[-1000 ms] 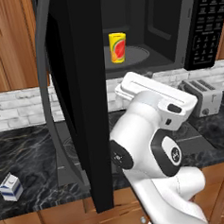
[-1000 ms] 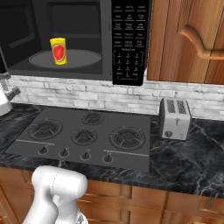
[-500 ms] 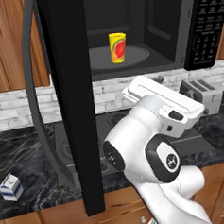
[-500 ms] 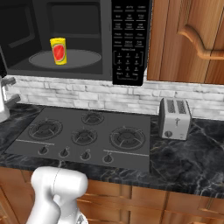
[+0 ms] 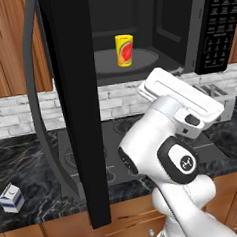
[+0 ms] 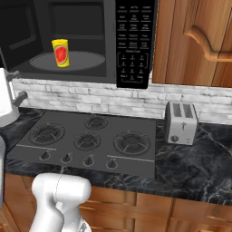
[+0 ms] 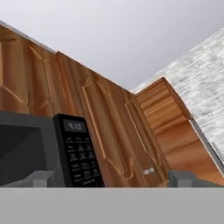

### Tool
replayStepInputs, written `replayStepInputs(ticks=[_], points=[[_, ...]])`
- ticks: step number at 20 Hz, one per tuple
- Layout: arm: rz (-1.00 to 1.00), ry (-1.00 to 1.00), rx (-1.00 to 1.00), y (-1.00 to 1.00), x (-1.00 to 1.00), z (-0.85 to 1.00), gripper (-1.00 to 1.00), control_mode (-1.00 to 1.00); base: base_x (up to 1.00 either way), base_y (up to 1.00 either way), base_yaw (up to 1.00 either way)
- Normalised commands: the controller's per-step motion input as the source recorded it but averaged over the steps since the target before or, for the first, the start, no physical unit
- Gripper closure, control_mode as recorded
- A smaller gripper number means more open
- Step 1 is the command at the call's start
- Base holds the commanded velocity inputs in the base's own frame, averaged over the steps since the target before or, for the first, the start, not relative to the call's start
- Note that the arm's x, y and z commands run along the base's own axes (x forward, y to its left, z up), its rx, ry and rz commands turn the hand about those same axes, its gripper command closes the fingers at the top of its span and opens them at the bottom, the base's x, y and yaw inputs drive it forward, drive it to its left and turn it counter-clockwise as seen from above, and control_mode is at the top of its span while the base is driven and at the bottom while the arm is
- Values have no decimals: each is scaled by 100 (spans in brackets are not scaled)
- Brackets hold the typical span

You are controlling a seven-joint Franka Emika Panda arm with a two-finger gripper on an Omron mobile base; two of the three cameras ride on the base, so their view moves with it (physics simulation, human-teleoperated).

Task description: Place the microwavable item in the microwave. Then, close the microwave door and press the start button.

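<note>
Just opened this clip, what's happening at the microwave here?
The yellow cup already stands on the turntable inside the microwave, nothing gripping it. The microwave door is swung wide open, seen nearly edge-on in the left base view, with the white arm beside it. The hand camera looks up past the keypad at the wooden cabinets. Closing the door and pressing start remain.

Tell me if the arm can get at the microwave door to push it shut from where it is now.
Probably yes. The door hangs open just left of the arm, with nothing between them. The cup sits well inside on the turntable, clear of the door's swing.
</note>
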Motion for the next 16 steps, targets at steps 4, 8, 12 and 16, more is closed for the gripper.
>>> replayStepInputs(ticks=[4, 8, 12, 16], points=[[-6, -27, -26, -18, -2, -17, -100, -100, 0, 0, 0], [-11, -23, -28, -14, -6, -24, -100, -100, 0, 0, 0], [-9, -20, -24, -14, -30, -32, -100, -100, 0, 0, 0], [-8, -13, -15, -8, -54, -40, -100, -100, 0, 0, 0]])
